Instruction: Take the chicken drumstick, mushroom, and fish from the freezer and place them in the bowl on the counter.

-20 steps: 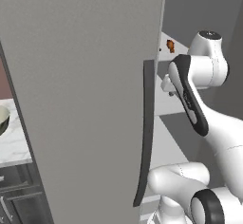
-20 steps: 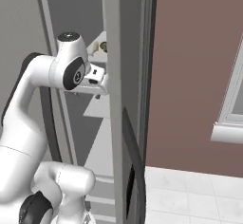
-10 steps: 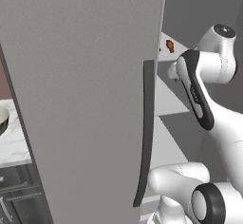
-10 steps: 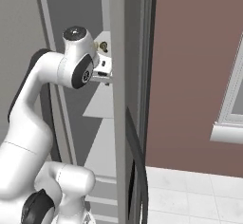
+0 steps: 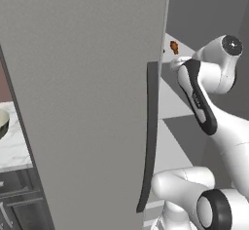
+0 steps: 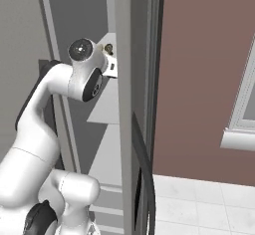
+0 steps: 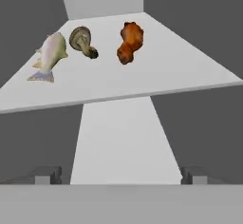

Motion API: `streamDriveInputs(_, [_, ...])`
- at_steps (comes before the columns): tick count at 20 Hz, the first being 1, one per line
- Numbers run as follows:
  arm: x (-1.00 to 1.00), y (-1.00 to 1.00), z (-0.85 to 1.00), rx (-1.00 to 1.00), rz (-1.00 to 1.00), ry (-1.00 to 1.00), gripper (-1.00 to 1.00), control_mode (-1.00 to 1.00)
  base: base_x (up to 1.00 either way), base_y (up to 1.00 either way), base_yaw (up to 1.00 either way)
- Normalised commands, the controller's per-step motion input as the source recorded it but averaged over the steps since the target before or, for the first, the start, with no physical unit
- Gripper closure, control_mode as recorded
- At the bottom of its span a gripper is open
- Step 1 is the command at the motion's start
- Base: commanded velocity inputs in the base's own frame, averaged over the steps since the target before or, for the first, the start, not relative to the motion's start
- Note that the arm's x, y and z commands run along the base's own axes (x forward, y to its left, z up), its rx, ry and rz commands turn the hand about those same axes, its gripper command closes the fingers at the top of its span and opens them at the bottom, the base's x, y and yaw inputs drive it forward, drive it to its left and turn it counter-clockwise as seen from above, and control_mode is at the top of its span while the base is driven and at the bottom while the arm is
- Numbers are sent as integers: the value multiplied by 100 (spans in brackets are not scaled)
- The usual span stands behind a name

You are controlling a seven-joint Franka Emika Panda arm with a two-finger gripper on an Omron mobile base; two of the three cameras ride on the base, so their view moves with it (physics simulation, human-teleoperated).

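Observation:
In the hand view, three foods lie on a white freezer shelf [image 7: 156,80] ahead of me: a pale fish [image 7: 50,56] on the left, a brown mushroom [image 7: 83,41] in the middle, and an orange-brown chicken drumstick [image 7: 129,42] on the right. My gripper [image 7: 121,175] is open, below and short of the shelf's front edge, with nothing between its fingertips [image 7: 47,174]. The drumstick [image 5: 174,47] also peeks past the open grey freezer door [image 5: 87,102]. The cream bowl [image 5: 2,122] sits on the marble counter [image 5: 14,148] at far left.
The door's dark handle [image 5: 150,136] and the door edge [image 6: 130,104] stand close beside my arm. A lower white shelf [image 7: 123,142] lies under the gripper. Grey freezer walls close in on both sides. A reddish wall and a window sill [image 6: 239,139] are to the right.
My arm has swung further into the freezer, toward the shelf with the foods. The hand has slid behind the door edge in the right base view. The gripper stays open.

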Motion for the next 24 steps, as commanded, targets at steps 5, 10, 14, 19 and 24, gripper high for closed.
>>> streamDriveInputs(5, [52,-5,58,10,-19,-4,-100,-100,0,0,0])
streamDriveInputs(10, [26,-2,100,12,-10,4,-100,-100,0,0,0])
streamDriveInputs(14, [35,-6,17,2,0,10,-100,-100,0,0,0])
streamDriveInputs(19, [31,-7,-24,-1,1,6,-100,-100,0,0,0])
streamDriveInputs(24, [33,-19,-12,0,6,0,-100,-100,0,0,0])
